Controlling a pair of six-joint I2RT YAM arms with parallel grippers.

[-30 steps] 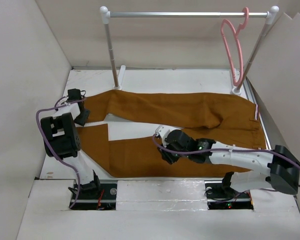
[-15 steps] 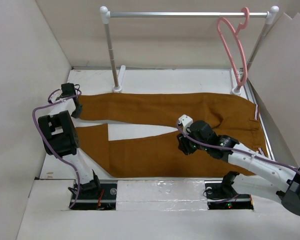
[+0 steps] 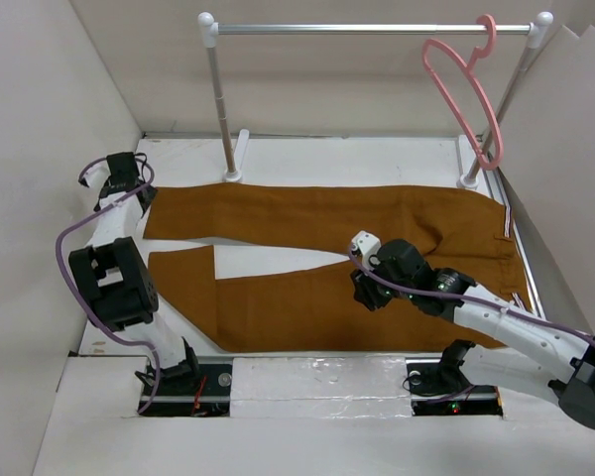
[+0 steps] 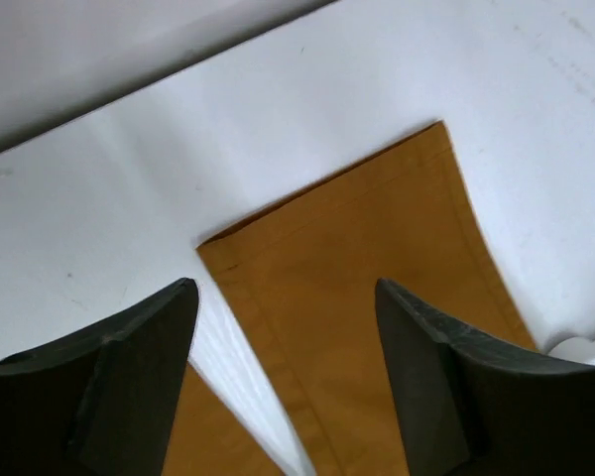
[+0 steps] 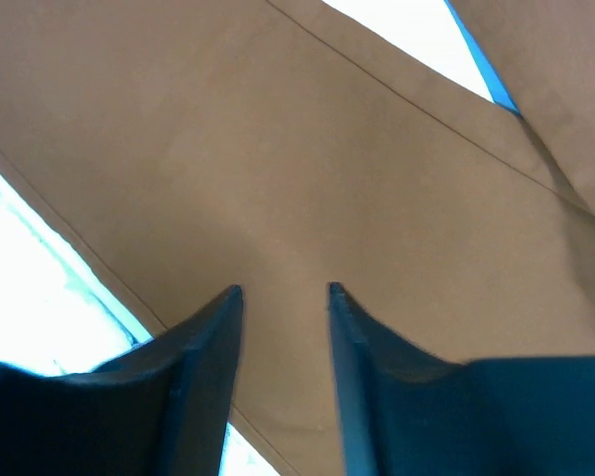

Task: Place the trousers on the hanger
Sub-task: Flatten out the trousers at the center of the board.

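I see trousers (image 3: pixel 327 213) flat on the table (image 3: pixel 278 159), hanger (image 3: pixel 461 94) bare on the rail (image 3: pixel 377 29); left gripper (image 4: pixel 286 288) wide, empty; right gripper (image 5: pixel 284 290) narrowly parted, empty.

trousers (image 3: pixel 307 213): partly under right arm (image 3: pixel 496 317) | left hand (image 3: pixel 129 186): fingers too small to tell

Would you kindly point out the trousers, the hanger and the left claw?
trousers (image 3: pixel 377 211): top external view, upper leg.
hanger (image 3: pixel 493 162): top external view, lower corner.
left claw (image 4: pixel 283 297): left wrist view, between its fingertips.
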